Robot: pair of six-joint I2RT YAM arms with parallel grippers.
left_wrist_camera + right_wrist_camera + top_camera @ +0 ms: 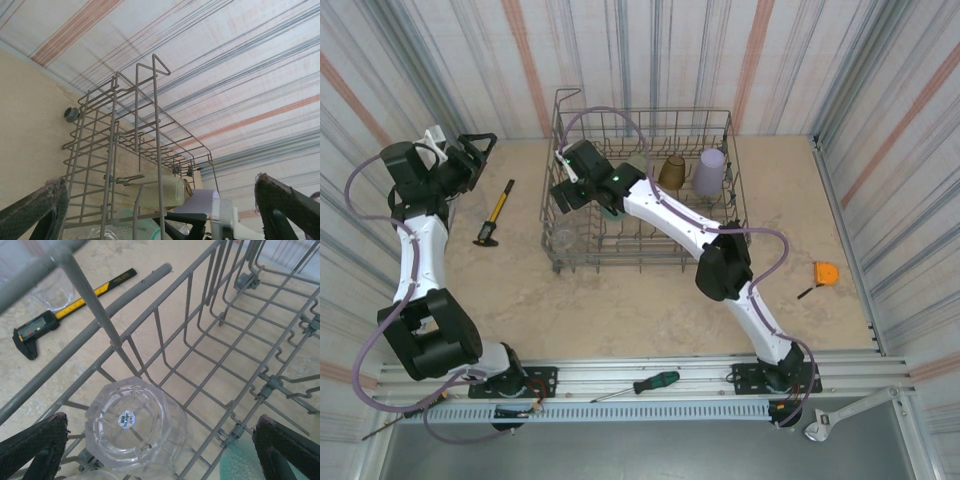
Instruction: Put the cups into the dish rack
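With both jaws wide, a careless right-arm retreat may snag rack point(610, 262) wires and topple the clear cup point(134, 427) at the rack's 8 o'clock corner.

Cups point(710, 172) sit in the dish rack point(640, 255), a caliper point(496, 212) left of it, a tape measure point(827, 273) right.

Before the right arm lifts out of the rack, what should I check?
1. Right gripper jaws open: ok.
2. Clear cup base up on the dish rack floor, apart from both fingers: ok.
3. Rack wires clear of the lift path: cannot tell; a rail crosses close in front of the right wrist camera.
4. Left gripper open, outside the rack: ok.
5. Amber cup and lavender cup seated at the rack's far side: ok.
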